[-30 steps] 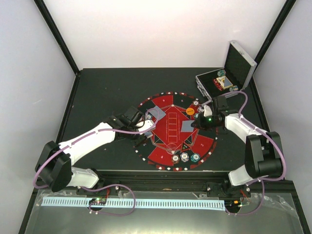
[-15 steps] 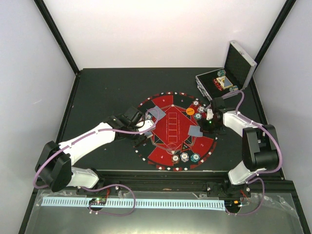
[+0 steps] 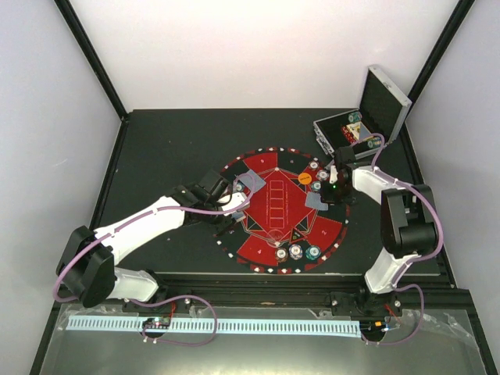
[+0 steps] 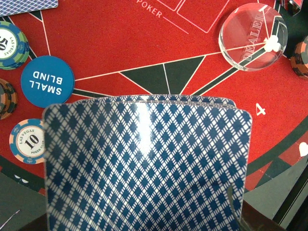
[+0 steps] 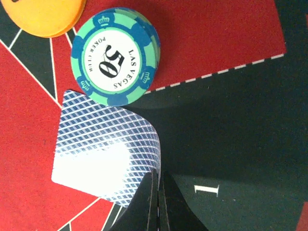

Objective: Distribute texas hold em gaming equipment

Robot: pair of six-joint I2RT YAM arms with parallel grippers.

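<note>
Over the red-and-black mat's (image 3: 262,234) left edge, the left gripper (image 3: 231,197) grasps a card deck (image 4: 144,168). At the mat's right side, the right gripper (image 5: 157,179) pinches a playing card (image 5: 103,144) beside a teal 50 chip (image 5: 114,55).

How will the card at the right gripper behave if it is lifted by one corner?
The card probably flexes: it curves up toward the right gripper. Its glossy back shows glare, so it may slip from a corner pinch. It looks thin and light.

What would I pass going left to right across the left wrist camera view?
From the left: green-and-blue 50 chip → blue Small Blind disc → playing cards, blue-patterned backs up, filling the lower middle → clear Dealer button → brown-striped chip, cut off by the right edge.
</note>
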